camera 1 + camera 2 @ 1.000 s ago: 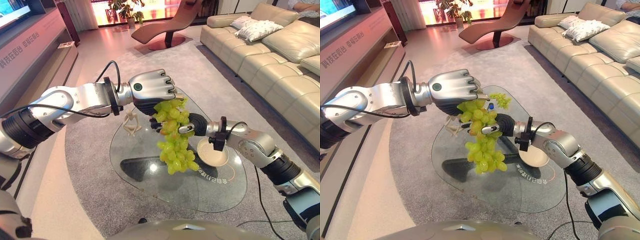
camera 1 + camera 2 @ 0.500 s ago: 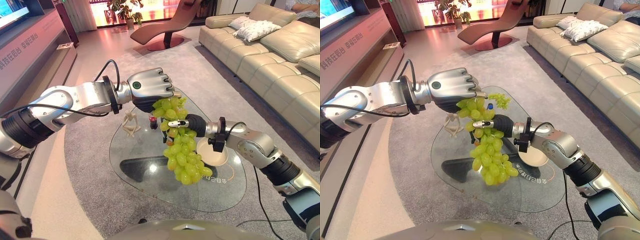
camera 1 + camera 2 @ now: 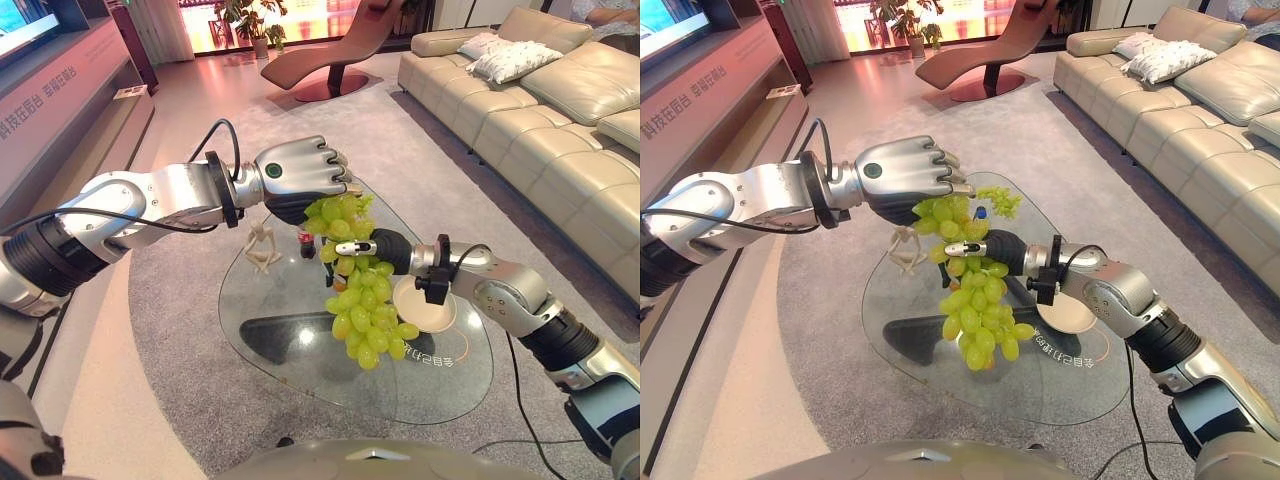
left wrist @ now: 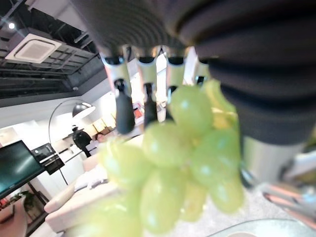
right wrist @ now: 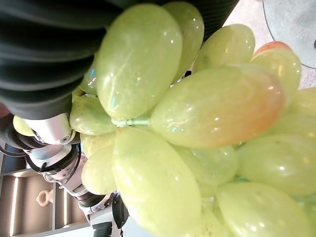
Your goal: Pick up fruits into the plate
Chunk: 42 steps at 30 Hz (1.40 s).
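Observation:
A big bunch of green grapes (image 3: 365,315) hangs in the air over the glass table (image 3: 440,385), its lower end just left of the cream plate (image 3: 430,312). My left hand (image 3: 300,175) is shut on the bunch's top; in the left wrist view its fingers (image 4: 123,106) curl over the grapes (image 4: 168,158). My right hand (image 3: 390,250) reaches in from the right at mid-bunch, partly hidden among the fruit, and the grapes (image 5: 212,108) press close against it in the right wrist view. A second, small bunch of grapes (image 3: 1002,200) lies at the table's far edge.
A pale figurine (image 3: 262,247) and a small bottle (image 3: 306,240) stand on the table's far left part. A beige sofa (image 3: 560,110) runs along the right. A brown lounge chair (image 3: 330,55) is at the back, a long low cabinet (image 3: 70,110) on the left.
The hanging bunch swung right toward the plate, then back a little to the left. Both hands stayed almost where they were.

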Tool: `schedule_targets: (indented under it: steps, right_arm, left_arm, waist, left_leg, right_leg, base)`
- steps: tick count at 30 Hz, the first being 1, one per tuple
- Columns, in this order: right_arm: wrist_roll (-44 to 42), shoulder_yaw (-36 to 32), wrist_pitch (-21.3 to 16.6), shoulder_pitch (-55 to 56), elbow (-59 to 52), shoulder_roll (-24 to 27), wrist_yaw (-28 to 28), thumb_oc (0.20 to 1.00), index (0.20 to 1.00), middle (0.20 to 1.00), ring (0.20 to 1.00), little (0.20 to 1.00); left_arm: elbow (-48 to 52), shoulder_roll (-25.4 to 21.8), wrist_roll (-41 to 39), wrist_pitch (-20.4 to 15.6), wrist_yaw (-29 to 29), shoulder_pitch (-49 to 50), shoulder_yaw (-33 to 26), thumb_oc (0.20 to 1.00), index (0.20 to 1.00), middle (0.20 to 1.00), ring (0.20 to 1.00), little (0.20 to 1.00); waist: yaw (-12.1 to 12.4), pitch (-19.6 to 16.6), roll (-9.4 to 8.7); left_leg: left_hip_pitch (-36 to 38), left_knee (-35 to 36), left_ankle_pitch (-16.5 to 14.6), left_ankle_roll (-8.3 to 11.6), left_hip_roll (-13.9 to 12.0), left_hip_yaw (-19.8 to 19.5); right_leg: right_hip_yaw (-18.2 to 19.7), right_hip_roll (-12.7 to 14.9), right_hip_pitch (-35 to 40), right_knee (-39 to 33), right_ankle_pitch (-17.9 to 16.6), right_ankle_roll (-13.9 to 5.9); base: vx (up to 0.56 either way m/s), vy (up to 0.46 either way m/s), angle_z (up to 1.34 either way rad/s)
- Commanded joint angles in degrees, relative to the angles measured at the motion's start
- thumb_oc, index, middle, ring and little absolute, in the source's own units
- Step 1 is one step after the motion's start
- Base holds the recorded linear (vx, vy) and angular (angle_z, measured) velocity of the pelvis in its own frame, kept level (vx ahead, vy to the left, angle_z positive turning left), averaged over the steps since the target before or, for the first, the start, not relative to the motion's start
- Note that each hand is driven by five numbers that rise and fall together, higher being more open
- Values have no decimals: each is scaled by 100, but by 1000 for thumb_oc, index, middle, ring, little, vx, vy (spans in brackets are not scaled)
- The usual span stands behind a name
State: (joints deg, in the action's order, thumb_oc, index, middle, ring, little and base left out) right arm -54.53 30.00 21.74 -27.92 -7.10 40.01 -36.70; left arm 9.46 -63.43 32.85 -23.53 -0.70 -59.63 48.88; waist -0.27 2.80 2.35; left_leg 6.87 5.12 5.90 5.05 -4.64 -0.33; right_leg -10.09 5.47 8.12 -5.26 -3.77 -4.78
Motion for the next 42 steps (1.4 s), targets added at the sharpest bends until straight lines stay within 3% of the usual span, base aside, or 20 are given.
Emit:
schedule_targets:
  steps: [1,14,21,27,34,38,42]
  right_arm:
    - [-279,-116,-192,-236,-429,-232,-7,200,200,200,200,200]
    - [-119,-617,-328,412,-180,-236,46,200,200,200,200,200]
    - [65,-1099,-589,1006,166,-275,50,200,200,200,200,200]
    - [284,-1689,-918,1712,552,-311,141,200,200,200,200,200]
    - [674,-2148,-1454,2195,1108,-446,468,200,200,200,200,200]
    - [681,-2210,-1798,2194,1368,-431,779,200,200,200,200,200]
    - [892,-2197,-2253,1844,1766,-418,1412,200,200,200,200,200]
  left_arm:
    - [-428,39,-349,317,-92,-369,-600,1000,1000,1000,1000,1000]
    - [-517,-65,-346,206,-119,733,-1328,1000,1000,1000,1000,1000]
    - [-717,-26,-480,144,-119,1807,-2005,1000,1000,1000,1000,1000]
    - [-1135,257,-614,157,-93,3324,-2881,1000,1000,1000,1000,1000]
    - [-1826,1073,-1227,623,50,4652,-3486,1000,1000,1000,1000,1000]
    - [-2458,1384,-1731,904,-114,4964,-3441,1000,1000,1000,1000,1000]
    - [-3337,1804,-2597,1364,-443,4958,-3214,1000,1000,1000,1000,1000]
  waist:
    - [82,-35,-273]
    - [125,12,-287]
    - [152,68,-294]
    - [177,193,-313]
    - [197,524,-344]
    - [212,811,-362]
    - [195,1368,-339]
  left_leg:
    - [400,-74,-959,-370,546,364]
    - [395,-69,-952,-363,526,380]
    - [399,-69,-961,-368,512,385]
    - [407,-69,-966,-378,495,398]
    - [274,-107,-950,-372,438,419]
    - [53,-193,-934,-362,401,422]
    - [-339,-327,-870,-346,364,423]
  right_leg:
    - [5,16,213,109,377,-179]
    - [-33,25,210,92,362,-193]
    - [-59,29,208,88,358,-198]
    - [-66,28,205,80,344,-202]
    - [-43,23,49,102,313,-213]
    - [-7,20,-170,152,282,-216]
    - [83,1,-562,295,250,-191]
  base:
    - [0,0,0]
    - [0,0,0]
    - [0,0,0]
    - [0,0,0]
    - [-40,-40,-2]
    - [-134,-89,-2]
    - [-235,-95,-2]
